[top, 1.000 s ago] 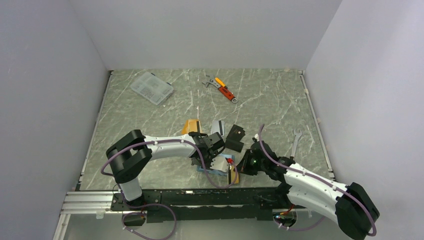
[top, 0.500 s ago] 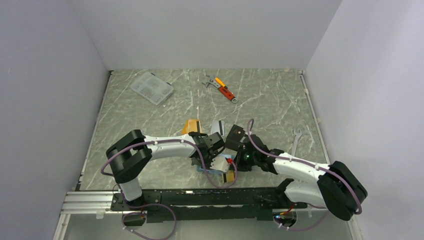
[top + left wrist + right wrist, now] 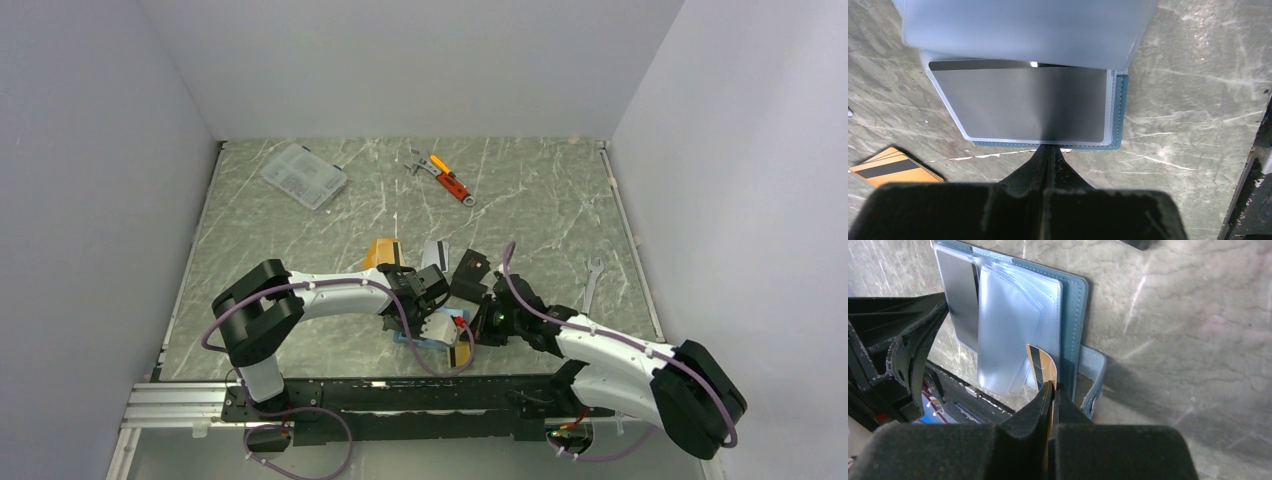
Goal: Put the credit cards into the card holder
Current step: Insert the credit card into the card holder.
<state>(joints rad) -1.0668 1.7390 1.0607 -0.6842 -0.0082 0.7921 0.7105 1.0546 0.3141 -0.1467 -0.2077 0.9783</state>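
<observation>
Grey marbled tabletop (image 3: 300,250), white walls (image 3: 420,60). Left end effector (image 3: 1048,149) pressed together; right end effector (image 3: 1053,386) pinching orange card (image 3: 1042,365).

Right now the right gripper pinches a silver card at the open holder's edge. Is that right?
Not silver. The card in the right gripper is orange-gold with a dark stripe, as the right wrist view shows. The rest holds: it is pinched at the edge of the open holder.
</observation>
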